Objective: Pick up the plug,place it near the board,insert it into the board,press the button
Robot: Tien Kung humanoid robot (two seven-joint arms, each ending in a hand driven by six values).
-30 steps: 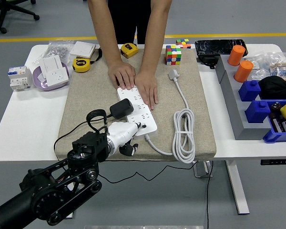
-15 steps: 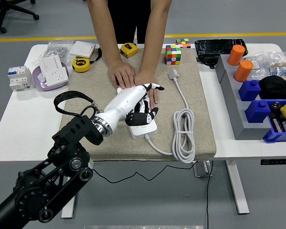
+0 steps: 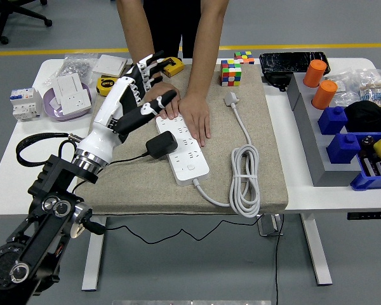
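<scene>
The white power strip (image 3: 185,152) lies on the beige mat (image 3: 254,159). The black plug (image 3: 160,145) sits at the strip's left edge, its black cord trailing left toward the arm. My left hand (image 3: 141,88) is lifted above the mat's far left part with the fingers spread, holding nothing, well beyond and left of the plug. A person at the far side presses both hands (image 3: 195,117) flat on the strip's far end. The strip's own white cable (image 3: 244,178) lies coiled to the right, ending in a white plug (image 3: 232,98).
Two yellow tape measures (image 3: 108,86) and wall sockets in a purple bowl (image 3: 68,95) lie at the far left. Colour cubes (image 3: 230,72) stand on the mat's far right part. A grey tray (image 3: 308,133), orange cylinders (image 3: 324,94) and blue bins (image 3: 343,146) fill the right side.
My left hand rose from the mat's near edge, passed over the strip's near end, then swung up and left to the far left. The plug stays at the strip.
</scene>
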